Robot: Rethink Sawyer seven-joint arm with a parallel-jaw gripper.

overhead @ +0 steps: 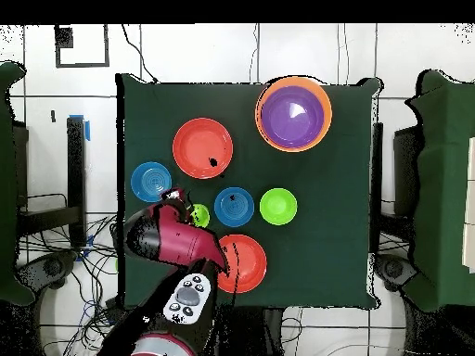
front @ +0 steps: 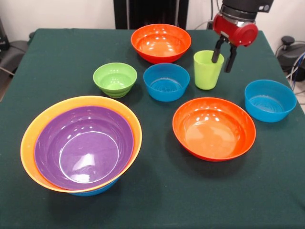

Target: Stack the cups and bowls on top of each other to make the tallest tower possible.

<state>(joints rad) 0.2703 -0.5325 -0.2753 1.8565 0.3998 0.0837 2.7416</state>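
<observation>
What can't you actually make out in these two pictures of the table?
- Front view: the blue bowl beneath the orange bowl and purple bowl shows only a sliver; the stack hides it.
- Overhead view: the arm covers a small part of the green cup.
- Front view: whether the gripper touches the cup's rim is unclear.

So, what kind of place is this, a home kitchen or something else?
Probably a robotics lab, not a kitchen. A red and black robot arm's gripper hangs over a lime-green plastic tumbler on a table with a dark green cloth, and loose cables lie on the tiled floor.
</observation>
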